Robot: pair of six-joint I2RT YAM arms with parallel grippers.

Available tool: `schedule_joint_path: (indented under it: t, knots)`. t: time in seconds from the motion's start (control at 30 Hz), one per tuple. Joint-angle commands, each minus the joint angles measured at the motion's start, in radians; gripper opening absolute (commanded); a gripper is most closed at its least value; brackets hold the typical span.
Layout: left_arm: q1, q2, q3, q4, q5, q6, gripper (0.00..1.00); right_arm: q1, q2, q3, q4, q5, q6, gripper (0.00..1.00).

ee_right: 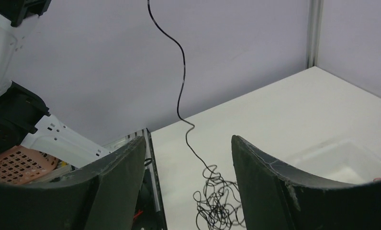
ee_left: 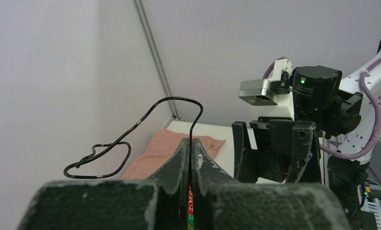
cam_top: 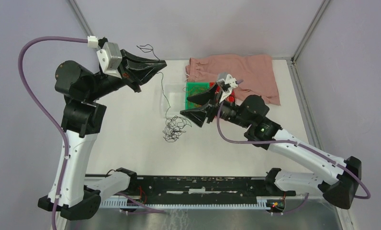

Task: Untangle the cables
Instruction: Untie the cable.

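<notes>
A thin black cable runs from my raised left gripper down to a small black tangle on the white table. The left gripper is shut on the cable; its free end loops above the fingers in the left wrist view. My right gripper is open, just right of the tangle and apart from it. In the right wrist view the strand hangs down to the tangle between the open fingers. Thin white and orange wires show.
A clear plastic tray lies behind the tangle. A green and red board sits next to a pink cloth at the back right. The enclosure walls stand close behind and at both sides.
</notes>
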State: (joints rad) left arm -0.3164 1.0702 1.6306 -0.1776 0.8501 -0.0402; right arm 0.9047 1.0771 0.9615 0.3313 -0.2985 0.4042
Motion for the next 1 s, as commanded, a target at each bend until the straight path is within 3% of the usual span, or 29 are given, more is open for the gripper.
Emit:
schedule_joint_path:
  t: [0.0,0.23,0.37,0.73,0.97]
  knots:
    - [-0.003,-0.016,-0.002,0.037,0.037,-0.031,0.03,0.018,0.104,0.116,0.036,-0.083,-0.023,0.73]
    - [-0.003,-0.009,0.005,0.071,0.056,-0.077,0.03,0.044,0.278,0.222,0.047,-0.082,-0.037,0.68]
    - [-0.003,0.001,0.031,0.075,0.058,-0.083,0.03,0.046,0.347,0.223,0.044,-0.04,-0.04,0.55]
    - [-0.002,0.043,0.154,0.109,0.069,-0.124,0.03,0.047,0.465,0.04,0.176,0.041,0.051,0.36]
    - [-0.003,0.116,0.356,0.068,0.027,-0.102,0.03,0.047,0.515,-0.081,0.269,0.098,0.088,0.34]
